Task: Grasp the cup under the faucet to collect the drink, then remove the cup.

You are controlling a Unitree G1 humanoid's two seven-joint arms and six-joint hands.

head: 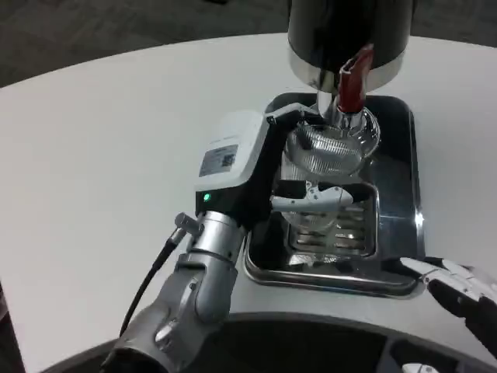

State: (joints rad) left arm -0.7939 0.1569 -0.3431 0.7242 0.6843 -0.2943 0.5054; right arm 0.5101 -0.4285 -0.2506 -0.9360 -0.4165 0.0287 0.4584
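A clear ribbed cup (322, 175) is held by my left hand (260, 175), lifted over the drip tray (396, 256) and sitting just below the red faucet lever (351, 87) of the black and chrome dispenser (349, 35). Fingers (318, 198) wrap across the cup's front. My right hand (462, 291) is at the lower right beside the tray's front corner, fingers apart and holding nothing.
The steel drip tray has a slotted grate (338, 233) under the cup. The round white table (101, 148) extends wide to the left, and its curved front edge runs close along the bottom of the picture.
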